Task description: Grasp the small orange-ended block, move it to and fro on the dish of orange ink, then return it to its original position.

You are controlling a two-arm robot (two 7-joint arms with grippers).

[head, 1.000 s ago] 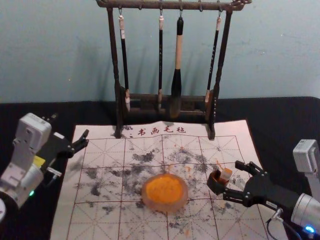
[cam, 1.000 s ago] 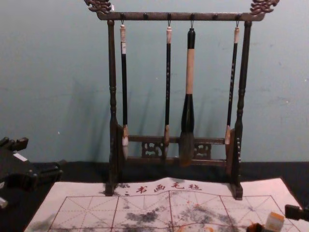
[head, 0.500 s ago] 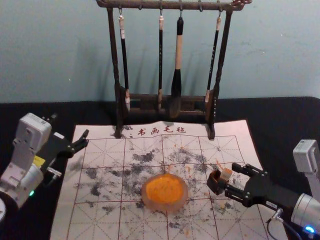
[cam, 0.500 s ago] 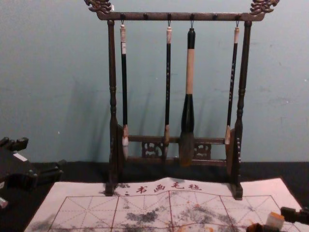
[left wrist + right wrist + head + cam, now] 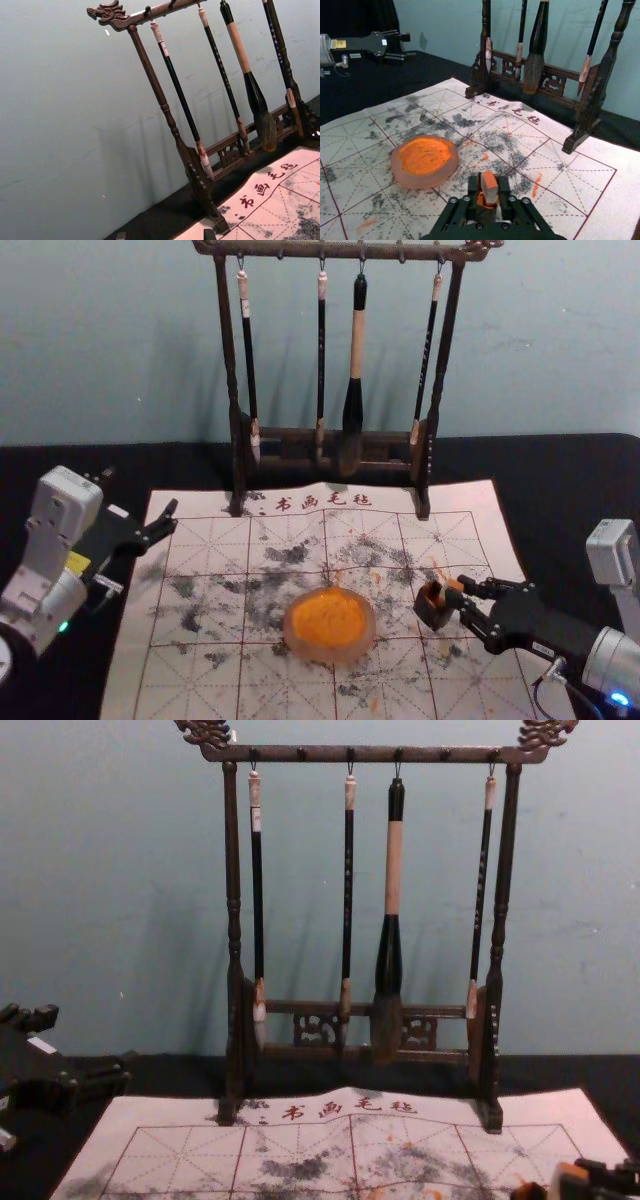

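Note:
My right gripper has its fingers on either side of the orange-ended block, over a small dark brown holder. In the right wrist view the right gripper pinches the pale block, orange end up; its lower part is hidden in the holder. The block also appears at the chest view's lower right. The dish of orange ink sits on the mat, left of the holder. My left gripper is parked open at the left; its tips show in its wrist view.
A dark wooden rack with several hanging brushes stands at the mat's back edge. The gridded calligraphy mat, marked with ink stains, lies on a black cloth.
The right gripper's fingers have come together around the block, which has shifted and straightened slightly in the holder. The left arm and the dish have stayed put.

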